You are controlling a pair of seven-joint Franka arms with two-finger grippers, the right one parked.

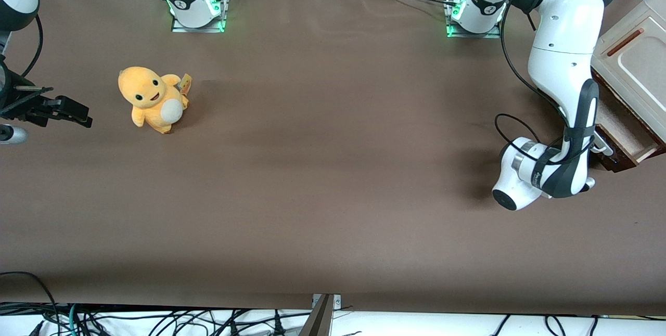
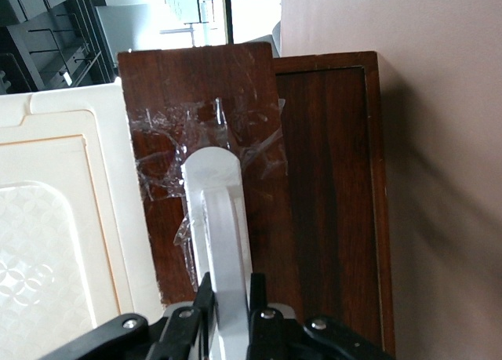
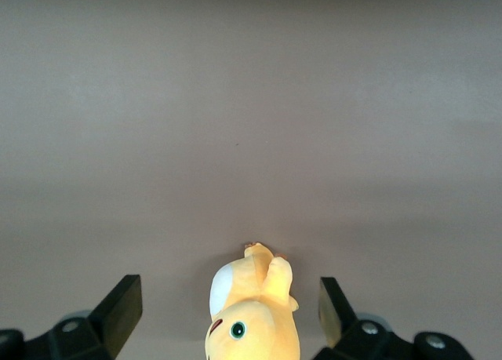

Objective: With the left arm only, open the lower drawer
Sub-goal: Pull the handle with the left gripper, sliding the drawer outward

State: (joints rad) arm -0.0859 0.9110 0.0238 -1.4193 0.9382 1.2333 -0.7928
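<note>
Right edge of the front frame: left arm (image 1: 562, 65) bent down, gripper (image 2: 231, 317) at the lower drawer (image 1: 622, 133), which sits partly pulled out, pale inside showing, under the cream panel (image 1: 637, 60). Wrist view: fingers closed tight around the white handle (image 2: 220, 234), near one end. Risk: off-centre grip may skew and jam the drawer; fingers may slide off the bar. Plush toy (image 1: 153, 99) well apart, mid-left.
</note>
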